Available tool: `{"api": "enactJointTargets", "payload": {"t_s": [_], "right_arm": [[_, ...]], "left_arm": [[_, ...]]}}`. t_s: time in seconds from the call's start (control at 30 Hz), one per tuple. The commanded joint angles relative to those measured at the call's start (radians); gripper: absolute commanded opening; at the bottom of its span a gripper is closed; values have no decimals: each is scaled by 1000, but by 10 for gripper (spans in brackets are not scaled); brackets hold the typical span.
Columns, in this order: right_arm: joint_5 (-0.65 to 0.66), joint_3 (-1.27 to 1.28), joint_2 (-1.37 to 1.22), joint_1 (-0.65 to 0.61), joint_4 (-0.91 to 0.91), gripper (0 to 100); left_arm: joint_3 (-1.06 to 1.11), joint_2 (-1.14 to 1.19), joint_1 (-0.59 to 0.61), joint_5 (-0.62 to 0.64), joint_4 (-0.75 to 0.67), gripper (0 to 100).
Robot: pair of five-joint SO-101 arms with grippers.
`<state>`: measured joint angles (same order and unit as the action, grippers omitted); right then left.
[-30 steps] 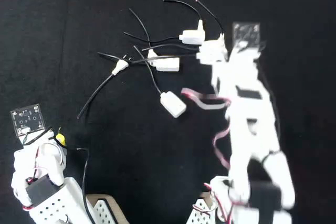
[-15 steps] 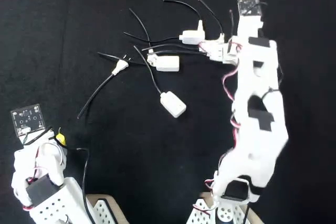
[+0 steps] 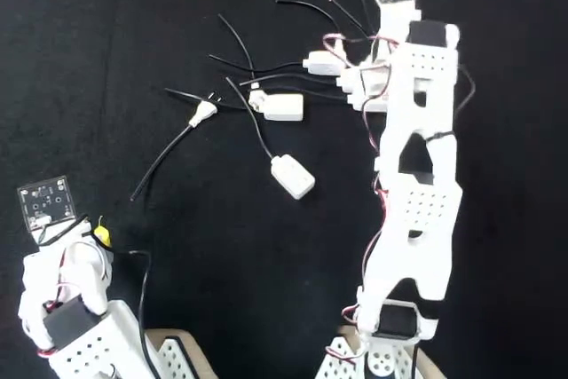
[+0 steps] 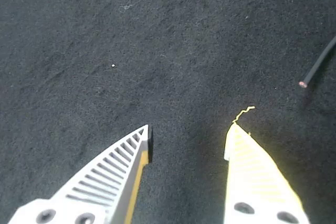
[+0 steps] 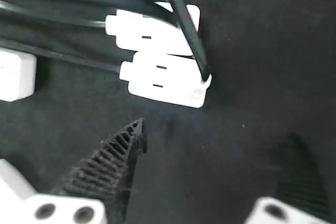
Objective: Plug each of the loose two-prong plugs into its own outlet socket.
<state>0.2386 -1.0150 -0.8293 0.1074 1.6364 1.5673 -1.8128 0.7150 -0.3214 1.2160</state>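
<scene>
At the table's far side, right gripper fingers spread beside two touching white outlet sockets, loose plug well apart, left gripper likewise spread above black cloth

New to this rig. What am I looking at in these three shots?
Two small white robot arms sit at a table under black cloth. The high view looks down over it all; the other two come from a camera on each wrist. The right arm is stretched out toward white sockets, its gripper open just short of them. The left gripper is open over bare cloth. Also lying there: more sockets on black cables and one loose plug. Nothing is held.
</scene>
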Motion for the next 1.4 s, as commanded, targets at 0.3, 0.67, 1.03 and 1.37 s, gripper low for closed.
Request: {"api": "enactJointTargets", "payload": {"t_s": [0.3, 0.67, 1.03, 1.37], "right_arm": [[12, 397, 386, 14, 129, 373], [6, 1397, 1164, 89, -278, 39], [-157, 1945, 1369, 92, -752, 13], [-207, 2087, 1377, 189, -947, 15]], "left_arm": [[-48, -3, -473, -9, 14, 238], [-283, 221, -929, 236, -166, 239], [-676, 1177, -1046, 600, -462, 240], [-969, 1777, -1078, 878, -684, 295]]}}
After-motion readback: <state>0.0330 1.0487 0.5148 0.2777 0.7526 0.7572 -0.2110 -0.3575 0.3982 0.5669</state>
